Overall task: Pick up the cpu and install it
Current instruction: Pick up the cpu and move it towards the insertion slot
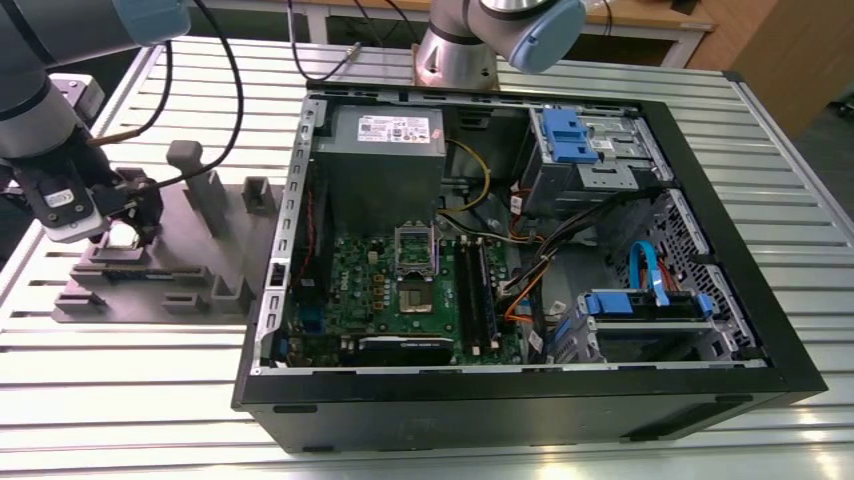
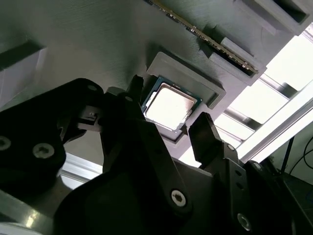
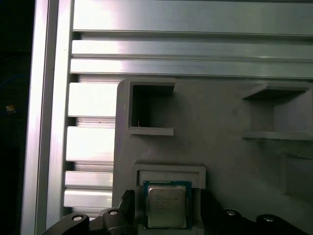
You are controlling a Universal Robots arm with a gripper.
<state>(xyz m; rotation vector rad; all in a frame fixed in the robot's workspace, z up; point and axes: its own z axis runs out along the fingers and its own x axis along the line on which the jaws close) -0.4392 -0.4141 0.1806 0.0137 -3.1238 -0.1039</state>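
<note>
The black two-fingered end effector (image 2: pixel 169 103) hangs low over the grey-mauve plastic tray with upright blocks (image 1: pixel 174 290). In the exterior view this tray lies on the slatted aluminium surface (image 1: pixel 134 400) at nine o'clock from the open black computer case (image 1: pixel 534 410).

The small flat square cpu with its shiny silver metal top (image 2: pixel 171 105) lies flat in a shallow square recess of the tray. It is near the tray's nine o'clock end as the exterior view shows it, and the tallest upright blocks stand toward one o'clock from it.

In both wrist views the end effector is released. Its dark fingers (image 2: pixel 205 137) stand spread on opposite sides of the chip. In the first wrist view a strip of tray shows between each finger (image 3: pixel 128 205) and the cpu (image 3: pixel 166 205), so nothing is grasped. The cpu has not been lifted from the tray.

Inside the case lies a green motherboard (image 1: pixel 387 290). The tall rectangular metal socket frame (image 1: pixel 416 260) sits near the board's middle. The grey box-shaped power supply (image 1: pixel 387 130) is at twelve o'clock from the frame, and a blue plastic drive bracket (image 1: pixel 567 135) is at about two o'clock. The frame is well apart from the tray and the cpu.
</note>
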